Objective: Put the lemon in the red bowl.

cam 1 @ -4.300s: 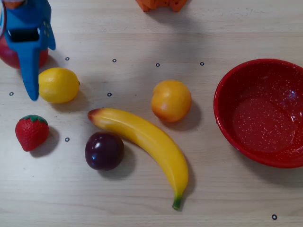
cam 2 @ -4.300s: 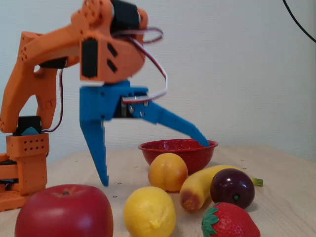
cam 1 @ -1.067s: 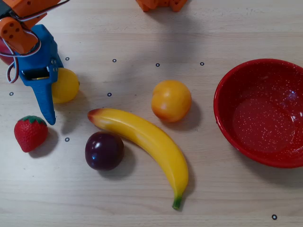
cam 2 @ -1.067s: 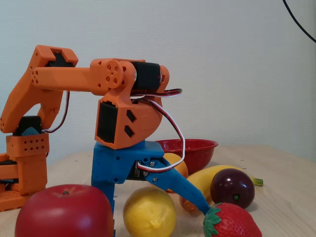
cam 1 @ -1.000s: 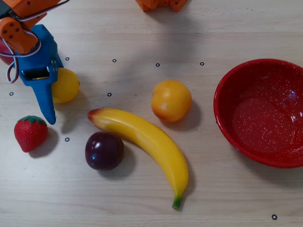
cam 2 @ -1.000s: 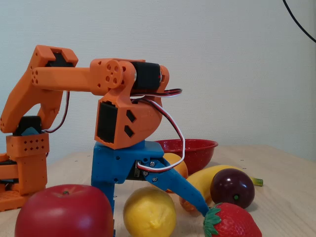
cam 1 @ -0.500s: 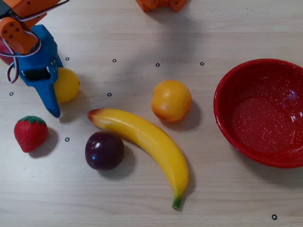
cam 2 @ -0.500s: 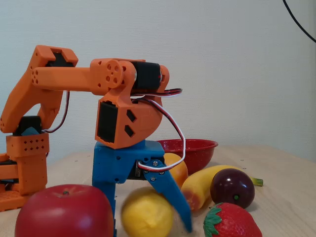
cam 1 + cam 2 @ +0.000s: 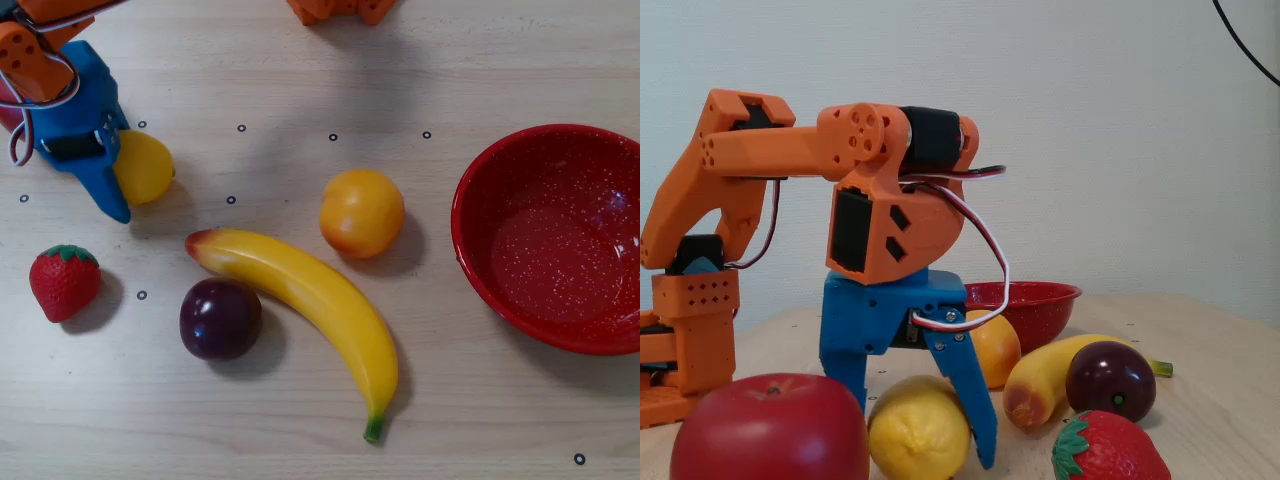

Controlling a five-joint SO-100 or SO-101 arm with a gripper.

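Widest thing here is the bench [image 9: 300, 80], pale wood dotted with small ring marks, and in the overhead view the red bowl [image 9: 555, 235] sits empty out at three o'clock, well apart from everything I'm working on. That's where this run finishes, so there's a long carry across the spread of fruit. Next in size, the banana [image 9: 300, 300] lies diagonally through the middle, with the orange-yellow fruit [image 9: 362, 212] just off its upper side and the dark plum [image 9: 220, 318] tucked against it at about seven o'clock. The red apple [image 9: 765, 430] fills the near corner of the fixed view, and the strawberry [image 9: 65, 280] sits at nine o'clock overhead. Now my end effector [image 9: 920, 440]: it's down at bench level at about ten o'clock in the overhead view, blue fingers [image 9: 965, 390] drawn in on either side of the lemon [image 9: 145, 167], one on each flank in the fixed view. So I'm clamped on the lemon, jaws only as far apart as the fruit is wide. The lemon looks to be sitting at or barely off the bench; I can't tell which. I judge the grip made and the lift next, high enough to clear the banana and the bowl's rim.
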